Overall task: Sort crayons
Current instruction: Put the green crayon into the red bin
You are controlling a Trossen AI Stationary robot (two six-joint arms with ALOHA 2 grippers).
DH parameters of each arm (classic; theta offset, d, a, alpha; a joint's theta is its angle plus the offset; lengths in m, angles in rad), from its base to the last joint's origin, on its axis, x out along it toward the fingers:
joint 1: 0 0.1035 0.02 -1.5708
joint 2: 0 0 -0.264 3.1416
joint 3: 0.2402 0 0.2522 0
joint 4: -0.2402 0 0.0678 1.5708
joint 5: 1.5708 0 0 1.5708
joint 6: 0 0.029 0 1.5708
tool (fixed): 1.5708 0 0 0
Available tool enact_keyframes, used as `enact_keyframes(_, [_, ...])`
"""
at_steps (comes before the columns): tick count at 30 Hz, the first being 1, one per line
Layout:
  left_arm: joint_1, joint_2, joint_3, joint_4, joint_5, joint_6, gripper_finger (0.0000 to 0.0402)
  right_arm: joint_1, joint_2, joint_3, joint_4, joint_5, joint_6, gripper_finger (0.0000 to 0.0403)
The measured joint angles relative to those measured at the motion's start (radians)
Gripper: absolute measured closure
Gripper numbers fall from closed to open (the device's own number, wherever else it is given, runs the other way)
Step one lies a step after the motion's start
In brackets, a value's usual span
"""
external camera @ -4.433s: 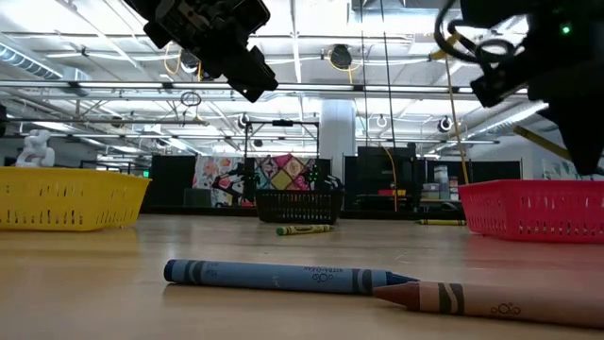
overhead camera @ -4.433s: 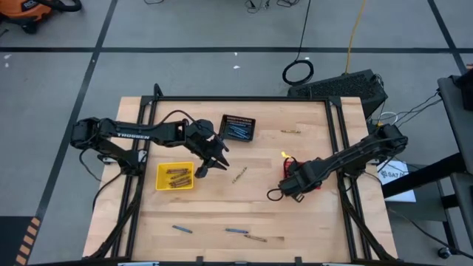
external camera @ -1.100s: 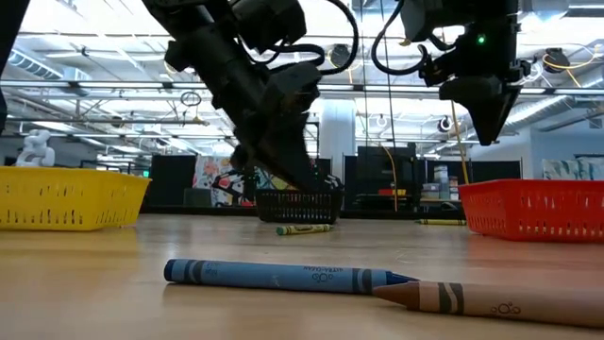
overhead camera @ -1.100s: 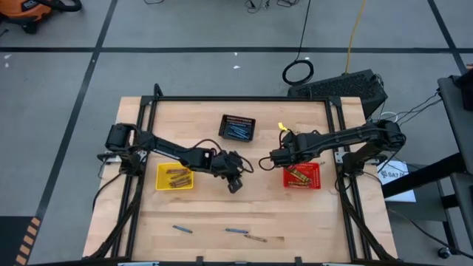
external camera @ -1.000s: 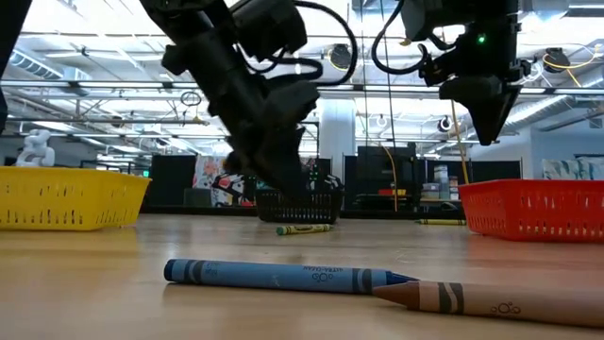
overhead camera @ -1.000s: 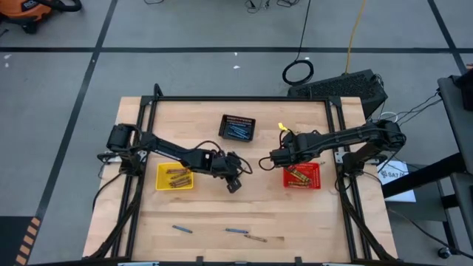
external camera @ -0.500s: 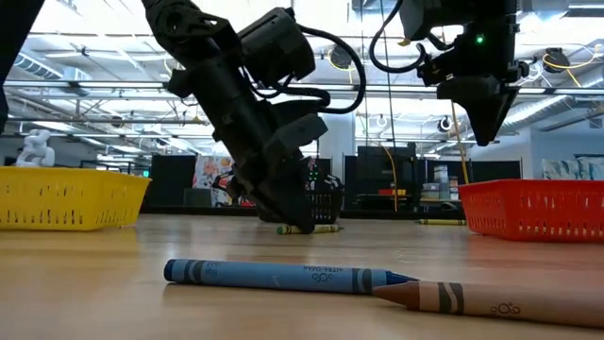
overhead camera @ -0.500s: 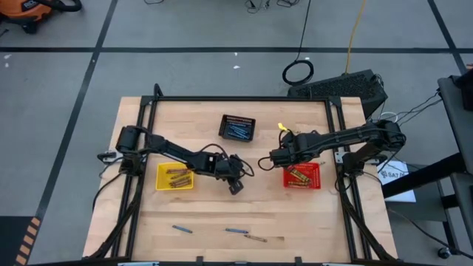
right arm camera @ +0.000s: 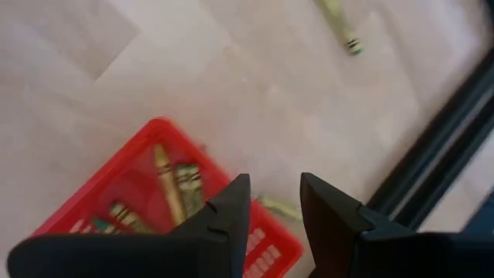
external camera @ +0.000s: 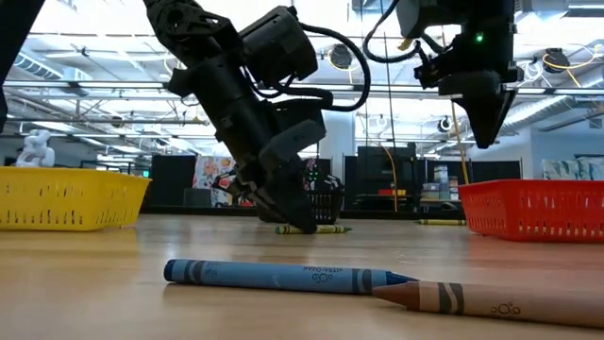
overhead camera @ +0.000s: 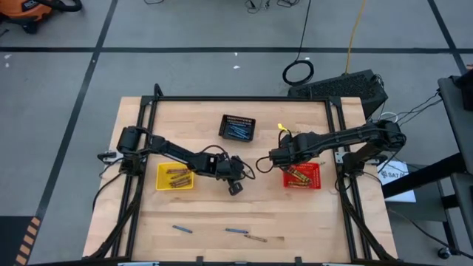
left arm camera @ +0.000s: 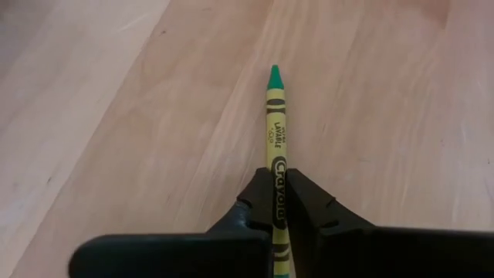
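A: Look at the big wooden worktop (overhead camera: 295, 222). Three little mesh baskets sit on it: the black mesh basket (overhead camera: 238, 128) near the far edge, the yellow mesh basket (overhead camera: 174, 176) toward the left edge, and the red mesh basket (overhead camera: 301, 176) toward the right edge. They all have short thin crayons inside.

B: What is the left gripper (overhead camera: 235, 185) doing?

A: It is down low in the middle of the worktop. A second ago its two fingers stood apart over the yellow-green crayon with the green tip (left arm camera: 275, 147). Now they have squeezed together on that crayon. Its tip still pokes out in front, lying on the wood.

B: So it caught one?

A: I think so. It looks ready to lift it and carry it to a basket. I can't tell which basket it belongs in.

B: And the right gripper (right arm camera: 270, 208)?

A: It hangs above the left side of the red basket, fingers apart, holding nothing.

B: Any crayons left?

A: Yes. A blue crayon (external camera: 283, 276) and a tan-brown crayon (external camera: 495, 300) lie tip to tip near the front edge, with another blue one (overhead camera: 182, 229) off to their left.
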State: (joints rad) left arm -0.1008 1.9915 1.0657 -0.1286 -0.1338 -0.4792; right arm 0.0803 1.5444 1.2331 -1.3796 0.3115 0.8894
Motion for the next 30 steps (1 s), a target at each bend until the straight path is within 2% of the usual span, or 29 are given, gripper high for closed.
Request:
enact_keyframes(6, [0.005, -0.019, -0.003, -0.009, 0.033, 0.090, 0.0392, 0.011, 0.000, 0.000, 0.025, -0.060, -0.024, 0.0300])
enact_keyframes(14, [0.036, -0.140, -0.013, -0.064, 0.094, 0.184, 0.0392, 0.063, 0.000, 0.000, 0.115, -0.131, -0.078, 0.0300])
enact_keyframes(20, [0.063, -0.217, -0.011, -0.110, 0.080, 0.244, 0.0392, 0.146, 0.000, 0.000, 0.339, -0.154, -0.184, 0.0300])
enact_keyframes(25, [0.072, -0.250, -0.009, -0.078, 0.079, 0.294, 0.0393, 0.191, 0.000, 0.000, 0.561, -0.148, -0.287, 0.0300])
enact_keyframes(30, [0.081, -0.299, -0.009, -0.006, 0.077, 0.338, 0.0393, 0.227, 0.000, 0.000, 0.726, -0.083, -0.365, 0.0300])
